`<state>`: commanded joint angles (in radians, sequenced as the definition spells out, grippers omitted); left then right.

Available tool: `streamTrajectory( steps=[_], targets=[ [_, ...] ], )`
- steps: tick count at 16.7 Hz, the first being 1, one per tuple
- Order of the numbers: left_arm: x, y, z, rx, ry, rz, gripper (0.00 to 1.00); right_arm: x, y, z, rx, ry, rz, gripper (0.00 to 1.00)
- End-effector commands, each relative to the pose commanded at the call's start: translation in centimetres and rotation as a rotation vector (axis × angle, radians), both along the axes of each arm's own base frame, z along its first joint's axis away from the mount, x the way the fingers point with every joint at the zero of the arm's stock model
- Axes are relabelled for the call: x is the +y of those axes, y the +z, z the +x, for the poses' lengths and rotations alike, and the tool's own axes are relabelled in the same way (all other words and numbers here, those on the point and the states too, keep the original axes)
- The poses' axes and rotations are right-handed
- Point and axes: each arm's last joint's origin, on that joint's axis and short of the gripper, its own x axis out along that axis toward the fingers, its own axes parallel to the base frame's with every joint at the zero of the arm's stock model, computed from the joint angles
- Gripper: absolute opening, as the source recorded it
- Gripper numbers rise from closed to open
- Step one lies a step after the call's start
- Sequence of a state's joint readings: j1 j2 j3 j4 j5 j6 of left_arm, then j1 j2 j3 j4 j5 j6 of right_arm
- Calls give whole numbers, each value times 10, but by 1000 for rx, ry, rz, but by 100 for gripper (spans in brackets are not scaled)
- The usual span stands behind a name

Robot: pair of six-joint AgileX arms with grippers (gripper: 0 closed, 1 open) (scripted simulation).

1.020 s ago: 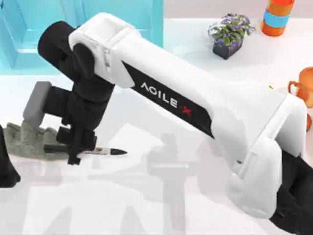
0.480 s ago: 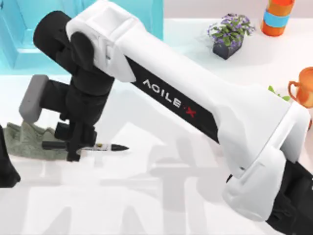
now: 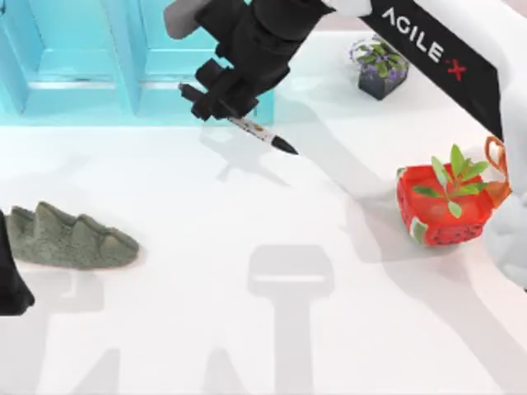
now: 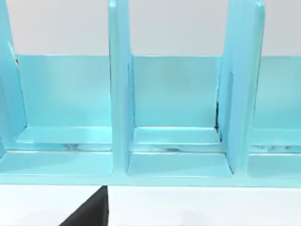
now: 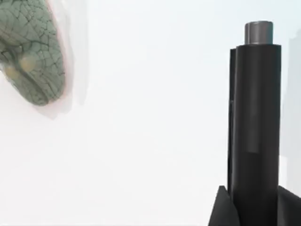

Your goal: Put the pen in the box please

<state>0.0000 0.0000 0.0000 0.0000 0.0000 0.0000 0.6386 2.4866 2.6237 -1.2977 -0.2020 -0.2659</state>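
The pen [image 3: 247, 127] hangs tilted above the tabletop [image 3: 247, 247], just before the far-left blue box [image 3: 82, 66], clamped in the right gripper's [image 3: 216, 100] fingers, arm stretched from the right.

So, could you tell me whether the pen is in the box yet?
Not yet: the pen is held in the right end effector, in the air at the front edge of the blue box.

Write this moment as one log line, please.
right gripper: shut on pen, lifted at front edge of turquoise box | pen: tilted, tip toward table | left arm: parked, top view's left edge
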Motion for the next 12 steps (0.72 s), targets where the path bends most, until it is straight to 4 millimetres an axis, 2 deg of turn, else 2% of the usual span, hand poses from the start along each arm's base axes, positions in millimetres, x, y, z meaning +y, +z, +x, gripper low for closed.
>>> streamTrajectory(
  steps=[3,5,6,7,9,12],
  targets=[
    [0,0,0,0,0,0,100,-109,24,44,-18,-456,55,0],
    [0,0,0,0,0,0,100,-190,28,57,-7,-785,87,0],
    [0,0,0,0,0,0,100,-231,27,56,2,-950,103,0],
    [0,0,0,0,0,0,100,-269,24,49,13,-1109,116,0],
    [0,0,0,0,0,0,100,-336,11,23,50,-1408,133,0],
    [0,0,0,0,0,0,100,-408,-18,-36,115,-1808,161,0]
  ],
)
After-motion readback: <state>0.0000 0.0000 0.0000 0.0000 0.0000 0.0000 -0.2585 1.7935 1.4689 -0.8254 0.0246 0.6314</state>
